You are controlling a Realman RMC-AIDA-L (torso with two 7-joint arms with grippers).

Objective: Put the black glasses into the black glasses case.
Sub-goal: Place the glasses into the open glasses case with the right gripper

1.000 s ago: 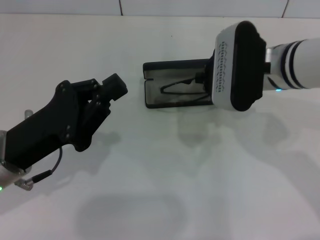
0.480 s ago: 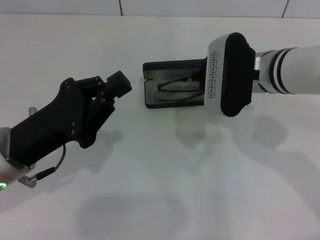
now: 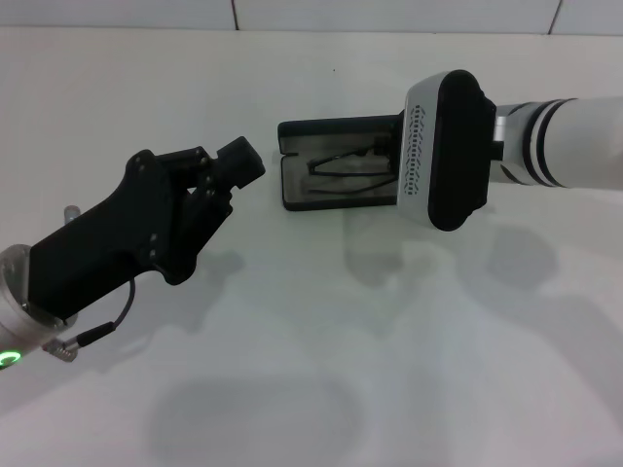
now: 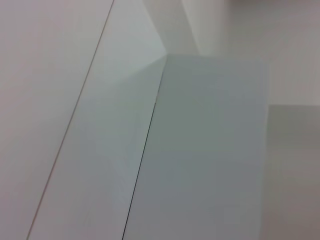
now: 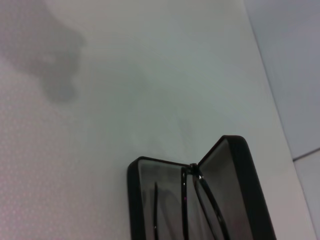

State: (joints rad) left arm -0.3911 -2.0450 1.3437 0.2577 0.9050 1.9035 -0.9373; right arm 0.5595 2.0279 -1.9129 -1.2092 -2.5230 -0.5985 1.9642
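Observation:
The black glasses case point(image 3: 288, 191) lies open on the white table at the middle back, its lid point(image 3: 331, 129) folded away from me. The black glasses point(image 3: 341, 165) are inside, held in my right gripper. My right gripper point(image 3: 393, 159) is at the case's right end, mostly hidden behind its white and black wrist housing point(image 3: 446, 146). The right wrist view shows the open case point(image 5: 240, 170) with the glasses point(image 5: 192, 195) in it. My left gripper point(image 3: 238, 165) is raised to the left of the case, a short gap from it, holding nothing I can see.
The white table point(image 3: 311, 370) spreads wide in front of the case, with a tiled wall edge point(image 3: 234, 15) at the back. The left wrist view shows only pale wall panels point(image 4: 200, 150).
My right arm has shifted left over the case's right end, and the glasses it holds are now flatter in the case. My left gripper has barely moved.

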